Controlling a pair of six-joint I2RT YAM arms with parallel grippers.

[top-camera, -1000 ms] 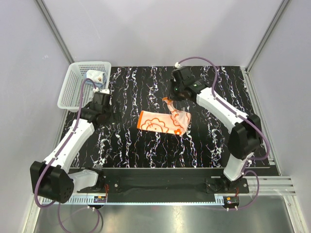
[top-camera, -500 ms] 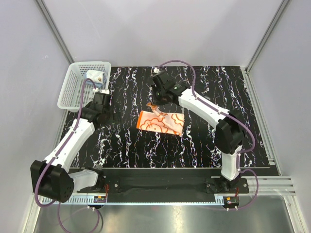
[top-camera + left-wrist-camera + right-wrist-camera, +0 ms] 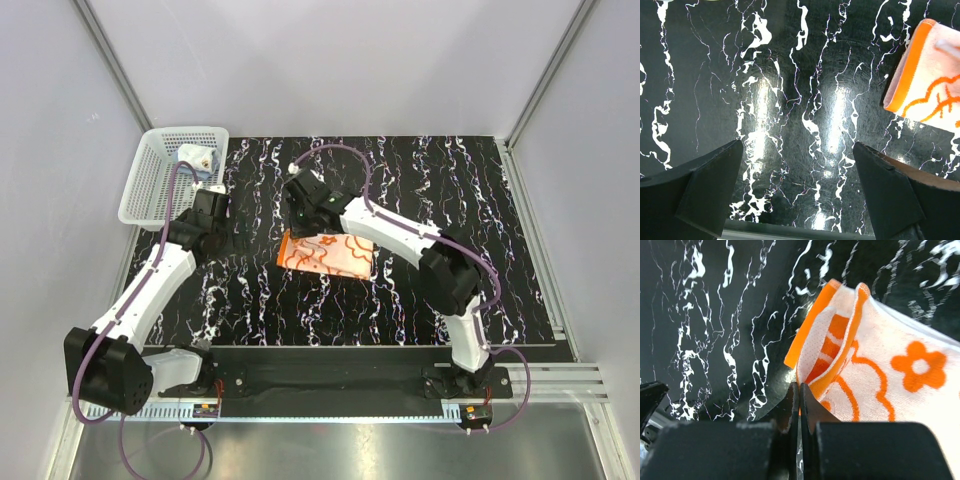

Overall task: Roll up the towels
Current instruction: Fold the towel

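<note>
Orange flower-printed cloth towel (image 3: 335,255) lay folded flat, not yet rolled, its doubled edge pinched between the closed tips of the right hand (image 3: 799,390). The left hand (image 3: 797,170) hovered spread wide, the towel off to its right. Rolling looked barely begun.

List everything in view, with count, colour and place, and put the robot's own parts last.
table: one, black with white veining, fills the middle of the overhead view
towel: one, orange and white with a flower print, folded over, mid-table
basket: one, white, perforated, far left corner of the table
bundle: one, pale bluish white, inside the basket; too small to identify
left arm: one, white and black, reaches toward the basket side
right arm: one, white and black, stretched across to the towel's left end
left pincer: one, black, open, above bare table left of the towel
right pincer: one, black, shut on the towel's folded edge
</note>
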